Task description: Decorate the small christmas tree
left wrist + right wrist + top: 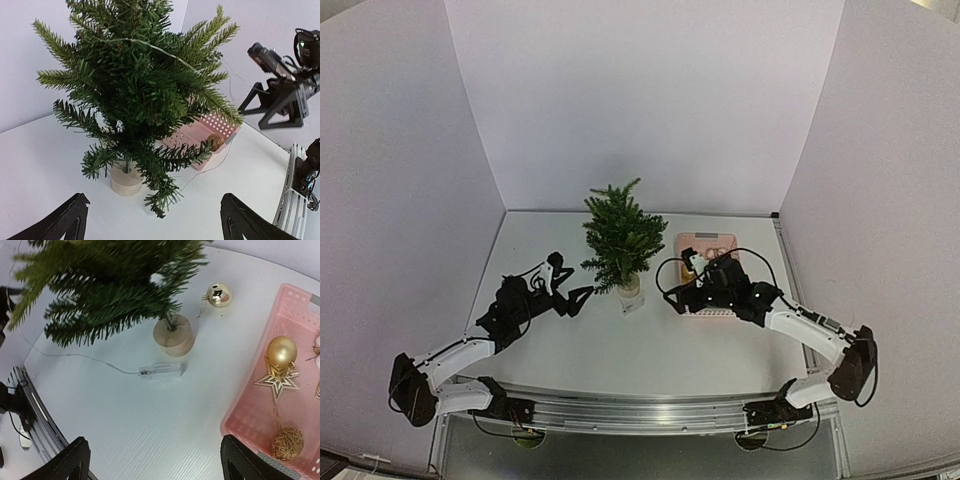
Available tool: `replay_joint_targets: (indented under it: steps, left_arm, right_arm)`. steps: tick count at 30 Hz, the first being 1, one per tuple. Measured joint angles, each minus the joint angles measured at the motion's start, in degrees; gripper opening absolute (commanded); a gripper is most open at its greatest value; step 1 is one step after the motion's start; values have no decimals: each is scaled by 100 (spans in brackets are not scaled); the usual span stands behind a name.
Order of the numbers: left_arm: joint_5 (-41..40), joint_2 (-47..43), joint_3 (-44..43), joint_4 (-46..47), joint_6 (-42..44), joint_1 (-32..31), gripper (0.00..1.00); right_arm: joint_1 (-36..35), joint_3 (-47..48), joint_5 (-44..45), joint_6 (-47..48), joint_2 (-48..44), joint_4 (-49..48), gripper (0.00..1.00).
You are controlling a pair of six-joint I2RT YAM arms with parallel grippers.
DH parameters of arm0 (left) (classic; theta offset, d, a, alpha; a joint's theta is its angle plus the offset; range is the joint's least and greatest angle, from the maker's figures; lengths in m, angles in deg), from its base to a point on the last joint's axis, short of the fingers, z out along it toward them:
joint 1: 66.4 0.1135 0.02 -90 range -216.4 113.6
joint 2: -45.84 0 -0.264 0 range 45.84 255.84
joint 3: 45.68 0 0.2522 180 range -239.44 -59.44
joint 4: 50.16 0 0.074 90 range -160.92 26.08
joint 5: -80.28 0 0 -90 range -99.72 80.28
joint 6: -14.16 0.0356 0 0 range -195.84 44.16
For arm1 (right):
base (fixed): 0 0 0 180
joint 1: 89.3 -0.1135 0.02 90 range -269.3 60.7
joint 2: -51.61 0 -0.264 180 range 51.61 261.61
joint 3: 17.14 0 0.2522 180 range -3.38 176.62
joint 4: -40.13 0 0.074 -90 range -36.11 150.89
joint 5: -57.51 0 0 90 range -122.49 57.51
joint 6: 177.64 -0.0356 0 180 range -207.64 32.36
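Basket partly behind small christmas tree branches, left wrist view

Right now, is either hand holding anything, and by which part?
Nothing is held. The left hand and the right hand are both open and empty.

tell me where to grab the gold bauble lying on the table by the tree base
Take the gold bauble across its round body at the widest part, probably from straight above. It lies alone on the table, apart from the wooden base, with finger room either side; its cap and thin hanger look too small to pinch.
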Motion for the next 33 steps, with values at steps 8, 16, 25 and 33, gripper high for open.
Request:
replay_joint_targets:
  steps: [8, 16, 25, 33]
  left_arm:
    - [-440, -129, -76, -864, 82, 221, 94]
    - [-942, -112, -114, -1253, 83, 671, 95]
    - [-1173, 133, -83, -890, 120, 785, 96]
    - [-1623, 649, -83, -672, 118, 970, 97]
  right_arm:
    - [1308, 695, -240, -783, -64, 780, 86]
    - [2086, 2131, -151, -1125, 1103, 1277, 79]
    - [2443, 3732, 452, -1203, 2947, 2009, 70]
    - [2440, 4622, 905, -1225, 4107, 2602, 55]
